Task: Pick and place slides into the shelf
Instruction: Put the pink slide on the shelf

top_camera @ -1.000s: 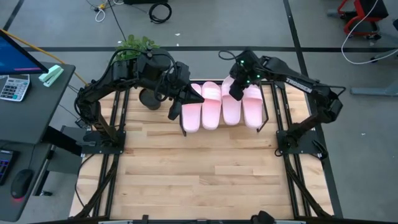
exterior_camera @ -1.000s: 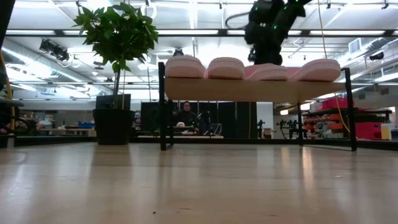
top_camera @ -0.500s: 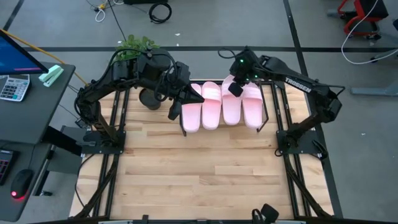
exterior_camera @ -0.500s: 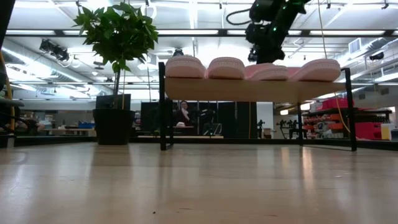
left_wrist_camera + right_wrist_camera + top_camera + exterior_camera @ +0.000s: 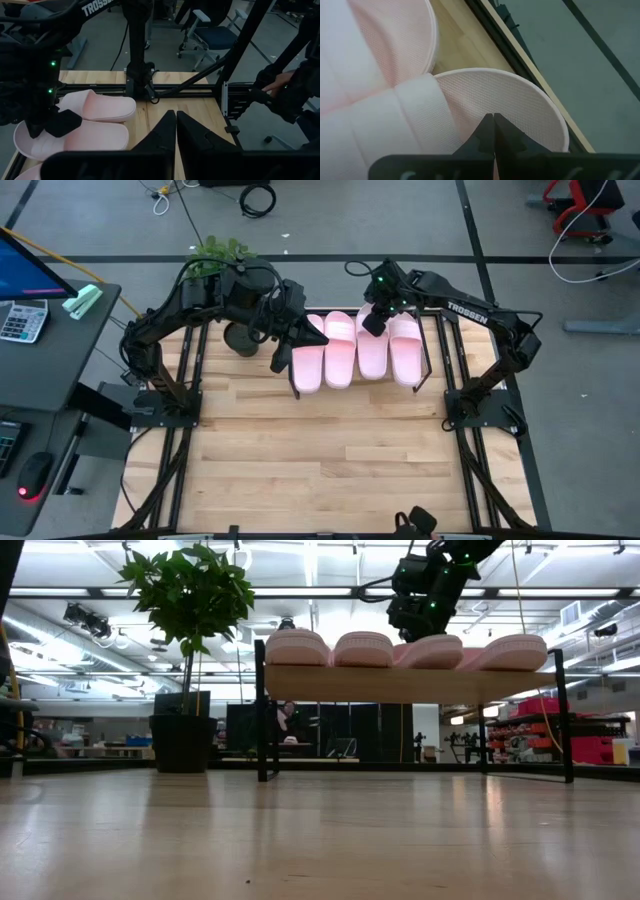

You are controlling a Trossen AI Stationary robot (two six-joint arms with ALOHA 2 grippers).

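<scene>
Since the earlier frames, only the right arm has changed place: its right gripper (image 5: 372, 320) has shifted a little toward the back edge of the shelf (image 5: 420, 385) and stands lower over the third sandal, while the left arm has stayed where it was.

All four slides (image 5: 357, 346) lie side by side on the slanted shelf, touching one another, with their toes pointing to the back. In the low view they show as four pale humps (image 5: 363, 648) along the top of the wooden board (image 5: 400, 685), and the right gripper (image 5: 415, 618) hangs just above the third one — whether it touches the foam I cannot tell. Its fingers (image 5: 492, 131) are pressed together with nothing between them; under them is the toe of a sandal (image 5: 505, 100).

The left gripper (image 5: 279, 352) waits at the left end of the shelf, just beside the first sandal. Its fingers (image 5: 165, 131) are also closed and hold nothing.

A potted plant (image 5: 218, 252) stands behind the left arm — at the back corner of the table (image 5: 320, 460).
</scene>
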